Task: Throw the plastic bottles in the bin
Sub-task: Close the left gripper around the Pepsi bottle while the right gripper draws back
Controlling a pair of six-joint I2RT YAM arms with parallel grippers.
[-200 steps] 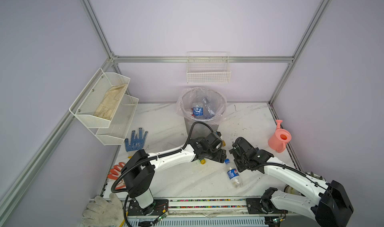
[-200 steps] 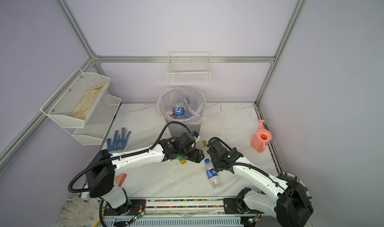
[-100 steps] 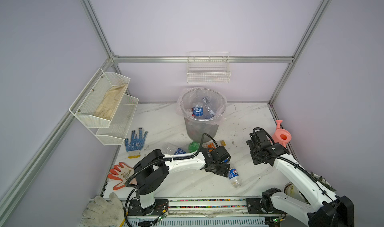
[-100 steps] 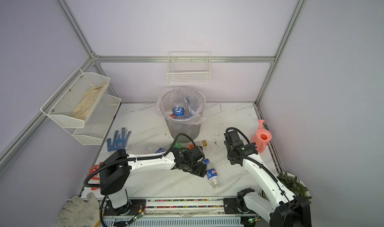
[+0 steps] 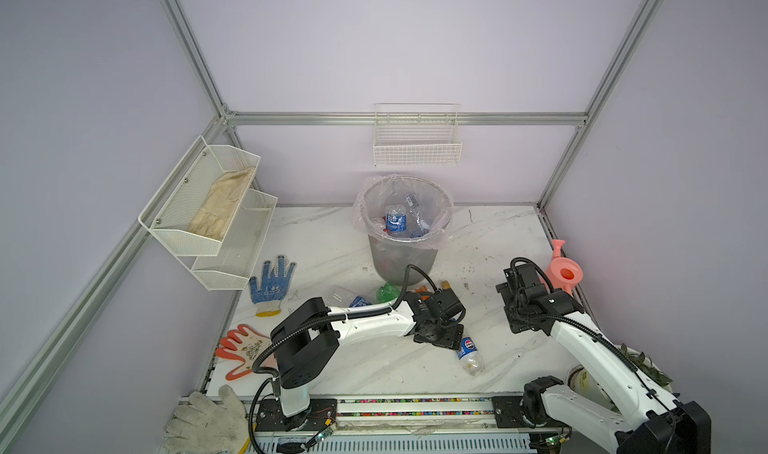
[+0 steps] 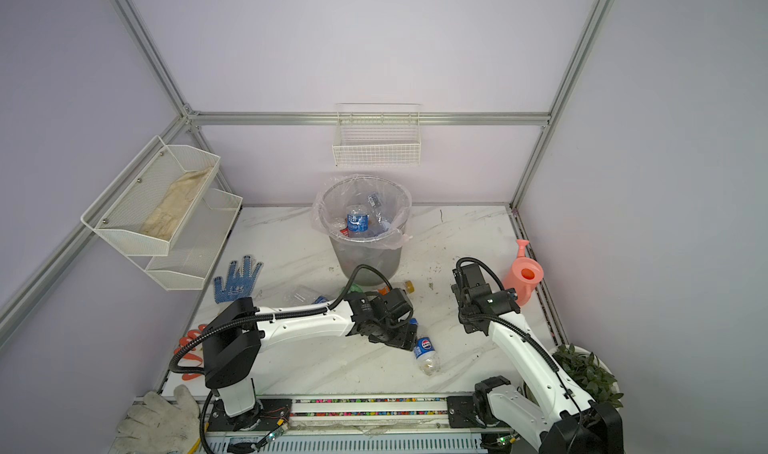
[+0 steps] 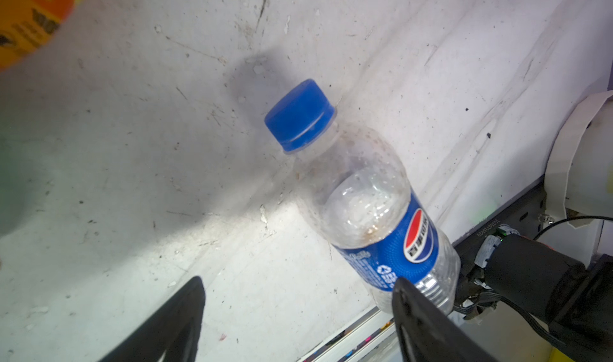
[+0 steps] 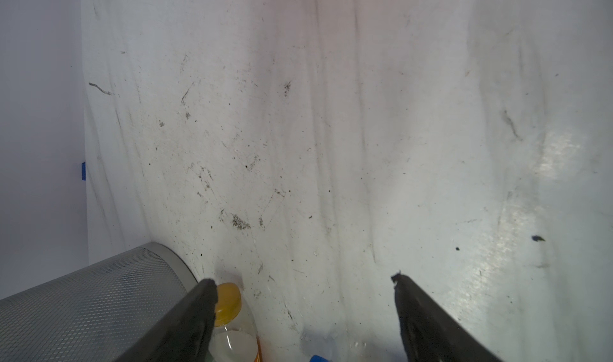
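In both top views the blue-label bottle (image 5: 468, 350) lies on the table lower right of the bin (image 5: 403, 256); in the left wrist view the left gripper (image 7: 298, 280) is wide apart beside it; in the right wrist view the right gripper (image 8: 302, 279) is wide apart, empty.

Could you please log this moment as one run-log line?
left gripper: open above lying Pepsi bottle, no grip | right gripper: open, empty | bin: blue-label bottle inside | green bottle: on table beside bin
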